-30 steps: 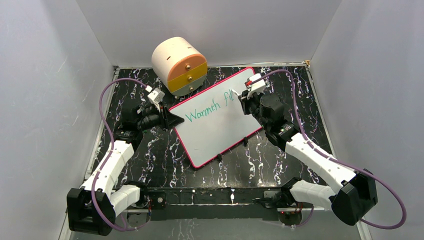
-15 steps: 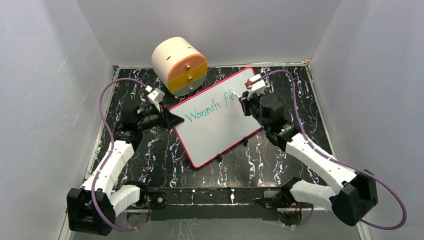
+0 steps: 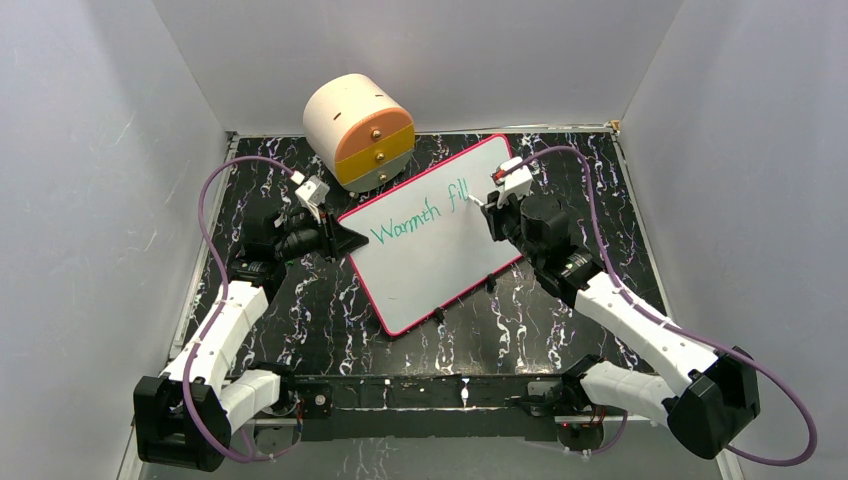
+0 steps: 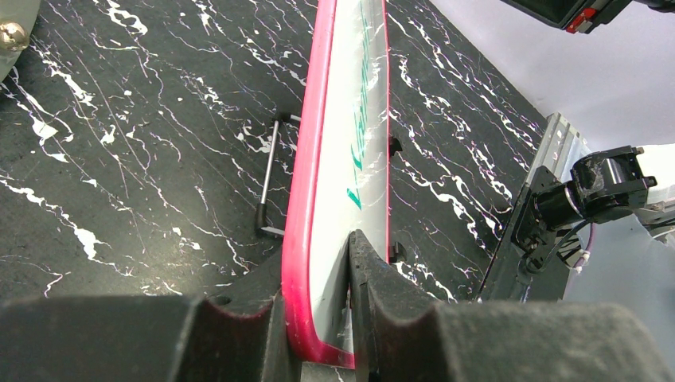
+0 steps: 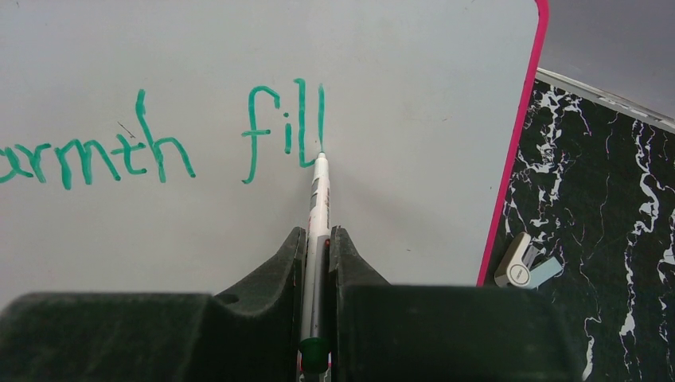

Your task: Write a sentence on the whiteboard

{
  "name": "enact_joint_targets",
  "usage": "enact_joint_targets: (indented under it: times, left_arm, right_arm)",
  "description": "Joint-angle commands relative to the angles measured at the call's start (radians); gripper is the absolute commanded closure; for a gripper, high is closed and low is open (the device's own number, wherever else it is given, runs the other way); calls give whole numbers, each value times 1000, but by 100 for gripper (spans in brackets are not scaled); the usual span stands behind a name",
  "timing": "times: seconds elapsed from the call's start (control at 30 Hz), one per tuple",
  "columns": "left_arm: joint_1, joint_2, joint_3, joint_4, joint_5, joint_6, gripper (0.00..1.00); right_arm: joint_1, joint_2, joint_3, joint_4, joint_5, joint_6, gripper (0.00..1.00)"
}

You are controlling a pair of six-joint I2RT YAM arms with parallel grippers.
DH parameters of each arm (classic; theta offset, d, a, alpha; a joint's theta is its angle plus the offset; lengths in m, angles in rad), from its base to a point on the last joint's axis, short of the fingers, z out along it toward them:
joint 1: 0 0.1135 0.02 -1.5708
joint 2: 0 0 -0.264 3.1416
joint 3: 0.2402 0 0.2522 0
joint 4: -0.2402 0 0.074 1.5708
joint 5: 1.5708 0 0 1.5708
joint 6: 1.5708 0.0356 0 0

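Observation:
The whiteboard (image 3: 430, 265), white with a red-pink rim, lies tilted on the black marbled table. The sentence (image 3: 405, 224) in green reads "Warmth fill" at this moment. My left gripper (image 3: 350, 238) is shut on the board's left corner; in the left wrist view its jaws (image 4: 318, 251) pinch the rim of the whiteboard (image 4: 350, 119). My right gripper (image 3: 487, 208) is shut on a white marker (image 5: 318, 207). The marker's tip touches the whiteboard (image 5: 414, 119) at the foot of the last green "l" (image 5: 321, 119).
A cream and orange cylindrical drawer unit (image 3: 358, 130) stands behind the board's far left edge. Small black clips (image 3: 489, 283) stick out along the board's near edge. A small grey cap-like piece (image 5: 521, 267) lies on the table right of the board. White walls enclose the table.
The right gripper has slid the marker slightly right and down the board, adding another stroke after "fi". The left gripper and the board have stayed put.

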Motion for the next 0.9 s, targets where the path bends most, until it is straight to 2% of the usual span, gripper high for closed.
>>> enact_joint_targets:
  times: [0.0, 0.87]
  left_arm:
    - [-28, 46, -54, -173, -129, 189, 100]
    - [-30, 43, -57, -175, -128, 189, 100]
  right_arm:
    - [-5, -31, -3, 14, 11, 20, 100]
    - [-6, -38, 3, 111, 73, 19, 100]
